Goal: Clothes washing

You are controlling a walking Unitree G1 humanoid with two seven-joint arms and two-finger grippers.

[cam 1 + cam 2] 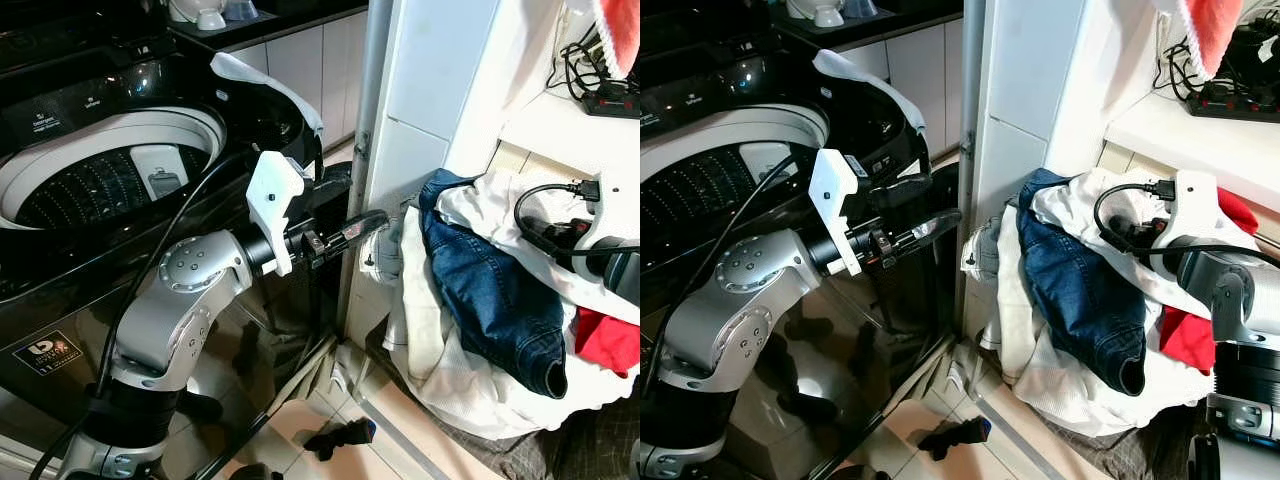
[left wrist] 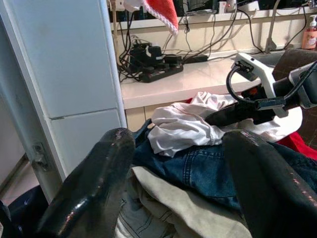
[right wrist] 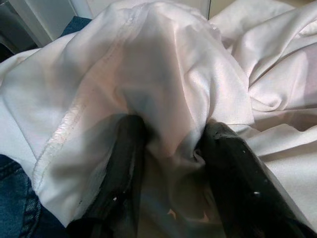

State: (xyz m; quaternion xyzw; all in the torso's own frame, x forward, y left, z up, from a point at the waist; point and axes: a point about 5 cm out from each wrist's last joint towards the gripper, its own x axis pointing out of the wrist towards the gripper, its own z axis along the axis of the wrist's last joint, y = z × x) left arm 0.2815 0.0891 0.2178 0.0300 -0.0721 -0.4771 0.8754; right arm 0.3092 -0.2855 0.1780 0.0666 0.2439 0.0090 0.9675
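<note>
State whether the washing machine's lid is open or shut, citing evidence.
Open: the washing machine shows its perforated drum from above, nothing covering it.
</note>
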